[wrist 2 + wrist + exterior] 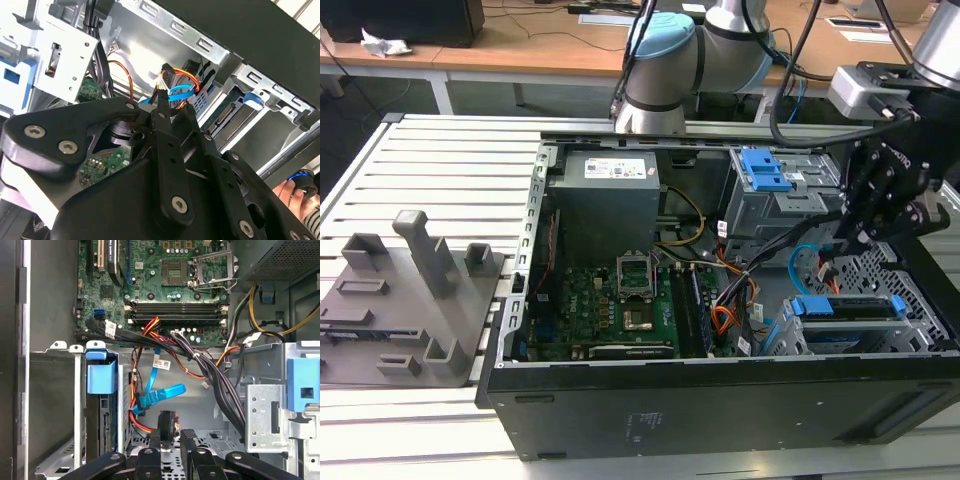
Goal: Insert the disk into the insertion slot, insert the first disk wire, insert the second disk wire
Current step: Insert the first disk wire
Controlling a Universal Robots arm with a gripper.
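The disk (845, 308), in its bright blue carrier, sits inside the insertion slot (782, 335), the grey perforated cage at the case's front corner on the exterior view's right. In the first wrist view the disk (101, 390) stands edge-on in the insertion slot (60, 405). My gripper (848, 240) hangs just behind the cage. Its fingers (156, 440) are part open around a black plug with red and orange leads (167, 421), one disk wire. A light blue flat disk wire (162, 394) lies loose between the plug and the disk. In the second wrist view the gripper's fingers stand apart beside the blue wire (180, 92).
A taller grey bay with a blue latch (765, 175) stands behind the cage. A thick black cable bundle (210, 375) crosses above the gripper. The motherboard (610, 300) fills the case's middle. A person's hand (295, 192) is near the case edge. Grey fixtures (410, 290) lie on the slatted table.
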